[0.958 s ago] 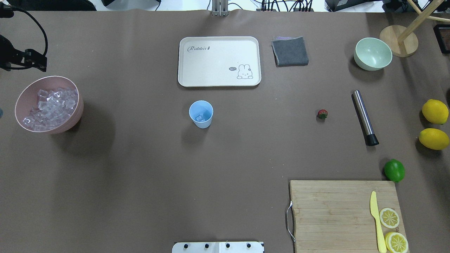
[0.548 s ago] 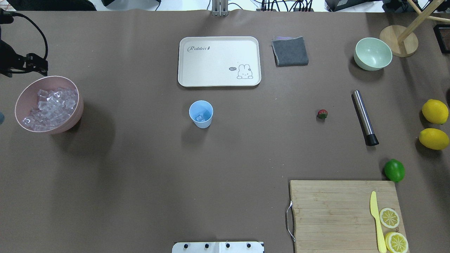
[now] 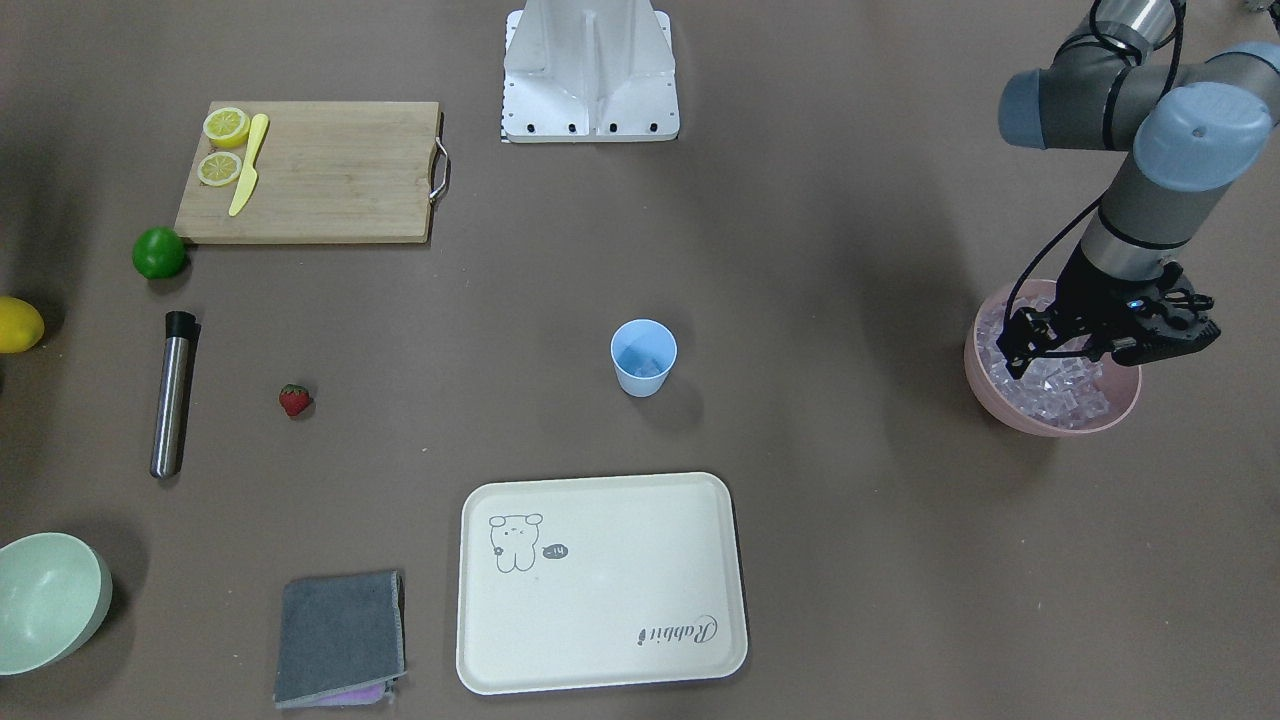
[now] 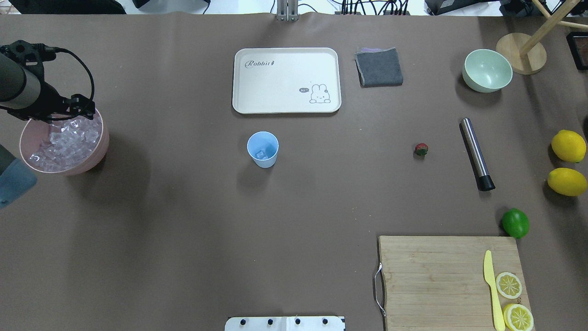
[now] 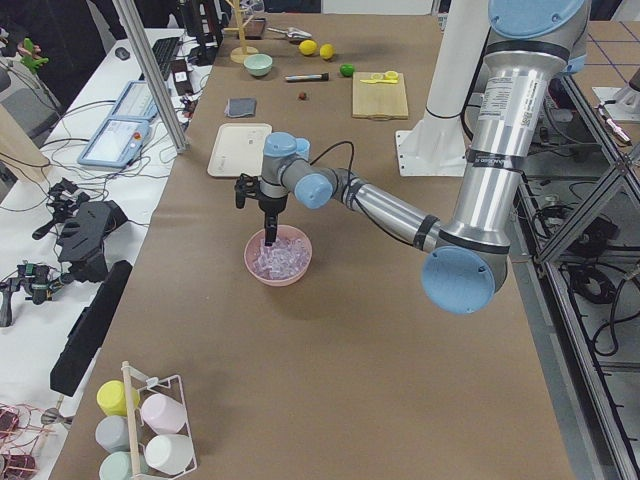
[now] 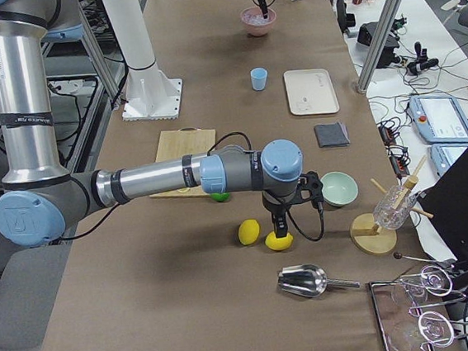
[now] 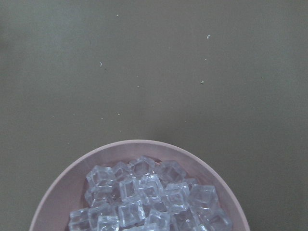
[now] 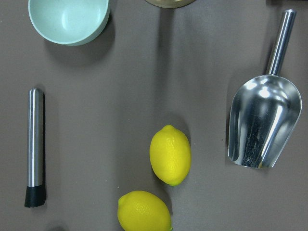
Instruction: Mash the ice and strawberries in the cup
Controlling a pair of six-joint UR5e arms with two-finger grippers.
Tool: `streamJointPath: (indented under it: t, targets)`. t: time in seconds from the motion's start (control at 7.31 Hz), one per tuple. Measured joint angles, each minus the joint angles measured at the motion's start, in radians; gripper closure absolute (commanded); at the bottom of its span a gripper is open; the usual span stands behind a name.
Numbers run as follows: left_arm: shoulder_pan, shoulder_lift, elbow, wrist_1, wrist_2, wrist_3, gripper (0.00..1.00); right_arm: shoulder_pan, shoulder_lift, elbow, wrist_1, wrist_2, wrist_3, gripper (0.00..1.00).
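The light-blue cup (image 4: 262,148) stands upright mid-table, also in the front view (image 3: 643,357), with a clear ice cube (image 4: 262,154) inside. More ice (image 4: 69,137) fills the pink bowl (image 4: 102,147) at the left; it also shows in the left wrist view (image 7: 149,197). The strawberry (image 4: 421,149) lies on the table to the right of the cup. My left gripper (image 3: 1090,345) hangs over the pink bowl's ice, pointing down; I cannot tell if it is open or shut. My right gripper (image 6: 276,221) hovers above two lemons; I cannot tell its state.
A steel muddler (image 4: 477,154) lies right of the strawberry. A white tray (image 4: 287,80), grey cloth (image 4: 379,67) and pale green bowl (image 4: 487,70) sit at the back. Lemons (image 4: 568,145), a lime (image 4: 515,223), a cutting board (image 4: 436,280) and a metal scoop (image 8: 260,125) are on the right.
My left arm has swung in from the left edge and its gripper now sits over the far side of the pink bowl. Cup, strawberry and the rest have not moved.
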Motion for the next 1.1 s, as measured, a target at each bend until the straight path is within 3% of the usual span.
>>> streamJointPath:
  t: [0.27, 0.41, 0.55, 1.1]
  targets:
    - [0.01, 0.007, 0.016, -0.02, 0.003, -0.003, 0.04, 0.0, -0.001, -0.003, 0.0, -0.001, 0.0, 0.0]
    - [0.015, 0.011, 0.017, -0.022, 0.004, -0.001, 0.11, 0.0, -0.001, -0.005, 0.001, -0.001, -0.001, 0.0]
    - [0.02, 0.015, 0.018, -0.022, 0.005, 0.001, 0.28, -0.001, -0.001, -0.007, 0.001, -0.002, -0.001, 0.0]
    - [0.029, 0.033, 0.019, -0.022, 0.025, 0.026, 0.28, -0.006, 0.001, -0.011, 0.002, -0.003, -0.002, 0.0]
